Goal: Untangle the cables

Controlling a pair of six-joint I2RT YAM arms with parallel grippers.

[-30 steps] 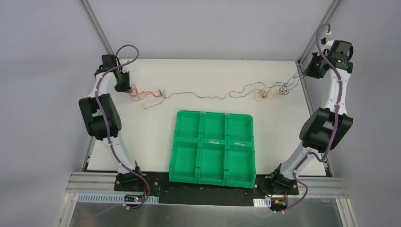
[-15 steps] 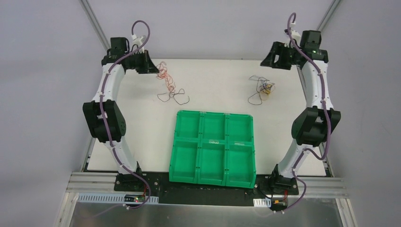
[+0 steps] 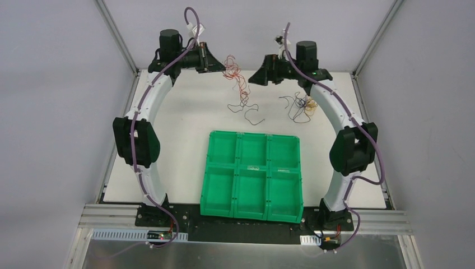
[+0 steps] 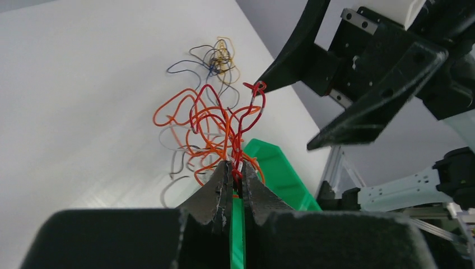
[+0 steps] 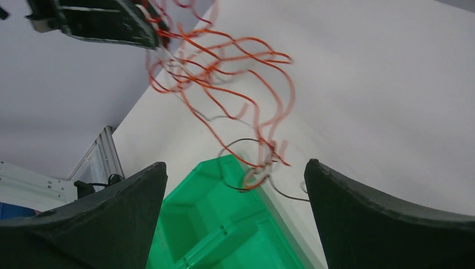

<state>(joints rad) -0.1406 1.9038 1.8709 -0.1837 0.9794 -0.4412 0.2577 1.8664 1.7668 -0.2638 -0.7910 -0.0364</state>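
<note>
A tangle of red and orange cables (image 4: 208,120) hangs in the air with my left gripper (image 4: 236,170) shut on it. In the top view this gripper (image 3: 222,67) sits at the back of the table, the cables (image 3: 240,91) dangling down to the surface. My right gripper (image 3: 254,78) faces it from close by. It stands open (image 5: 235,163) with nothing between its fingers, and the red bunch (image 5: 224,56) is ahead of it. A second bunch of black and yellow cables (image 3: 302,105) lies on the table under the right arm, also seen from the left wrist (image 4: 215,56).
A green tray (image 3: 252,134) with several compartments sits at the near middle of the white table, and one corner of it (image 5: 224,235) shows in the right wrist view. Metal frame posts (image 3: 115,33) rise at the back corners.
Both arms swung inward to the back middle. The stretched cables parted into two bunches. The right gripper opened and left its bunch on the table, while the left lifted the red bunch.
</note>
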